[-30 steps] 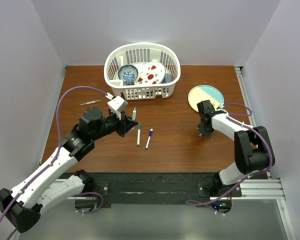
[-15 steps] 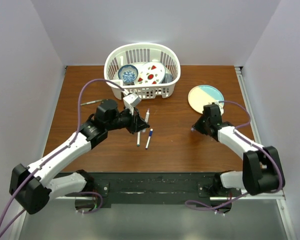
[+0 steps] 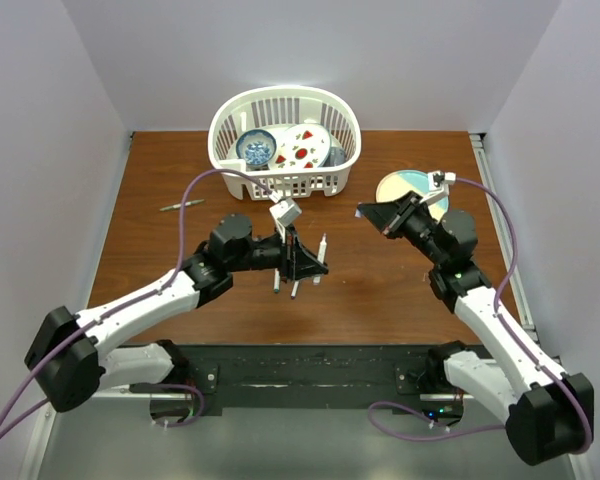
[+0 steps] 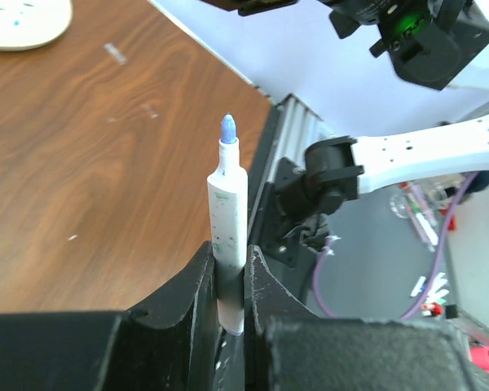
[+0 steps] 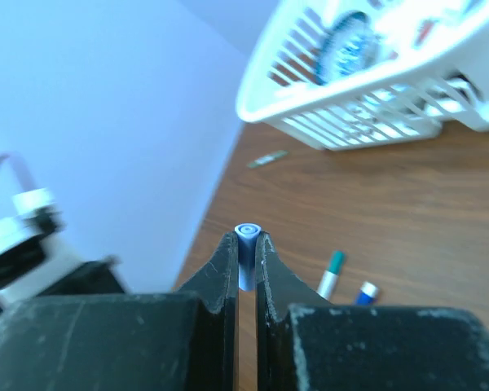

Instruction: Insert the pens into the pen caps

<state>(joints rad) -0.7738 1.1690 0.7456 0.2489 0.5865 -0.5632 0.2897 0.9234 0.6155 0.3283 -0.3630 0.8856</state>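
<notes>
My left gripper [image 3: 315, 266] [image 4: 230, 252] is shut on a white pen [image 4: 227, 216] [image 3: 322, 248], gripping the lower barrel. The bare blue tip points up and toward the right arm. My right gripper [image 3: 364, 213] [image 5: 245, 241] is shut on a small blue pen cap [image 5: 246, 238], its round end facing outward. In the top view the two grippers face each other over the table's middle, a short gap apart. Two more pens lie on the table, one green-ended [image 5: 332, 273] and one blue-ended [image 5: 363, 292], partly hidden under the left gripper [image 3: 277, 285]. A thin grey pen [image 3: 180, 205] lies at the far left.
A white basket [image 3: 332, 178] with dishes stands at the back centre. A cream and blue plate [image 3: 410, 183] lies at the back right, just behind my right arm. The table's metal rail [image 3: 492, 210] runs along the right edge.
Both arms have swung toward the middle. The left gripper carried its pen rightward over the lying pens. The right gripper rose from the table and turned left to face it.
</notes>
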